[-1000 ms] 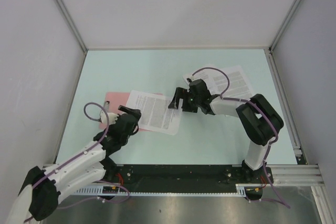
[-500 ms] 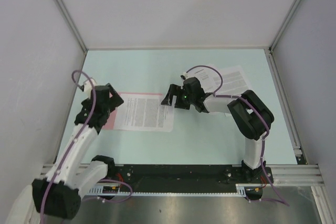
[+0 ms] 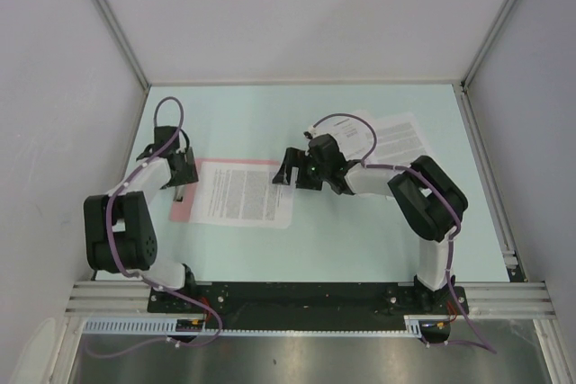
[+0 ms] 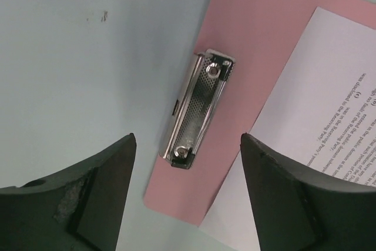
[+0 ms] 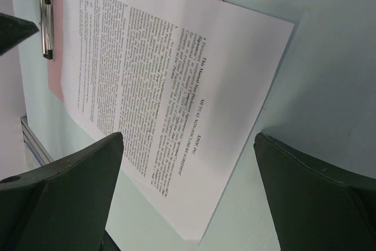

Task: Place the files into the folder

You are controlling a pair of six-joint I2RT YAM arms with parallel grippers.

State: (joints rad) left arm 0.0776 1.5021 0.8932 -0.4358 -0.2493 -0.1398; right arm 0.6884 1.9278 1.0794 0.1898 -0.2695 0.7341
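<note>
Quick status for you: roughly halfway, I'd say. One white printed paper sheet (image 3: 241,193) lies on the flat pink board folder (image 4: 258,45) at 9 o'clock on the pale green table (image 3: 360,240). It's skewed, overhangs toward 3 o'clock, and stops short of the small metal clip (image 4: 197,110), so it's not clipped in. Two other white printed sheets sit out at 2 o'clock, well apart from the folder. Your left hand (image 4: 188,139) hovers over the clip, fingers spread, gripping nothing. Your right hand (image 5: 189,139) is spread wide above the first sheet's 3 o'clock end, also empty. Left to do: square up, clip, fetch the other two sheets.
</note>
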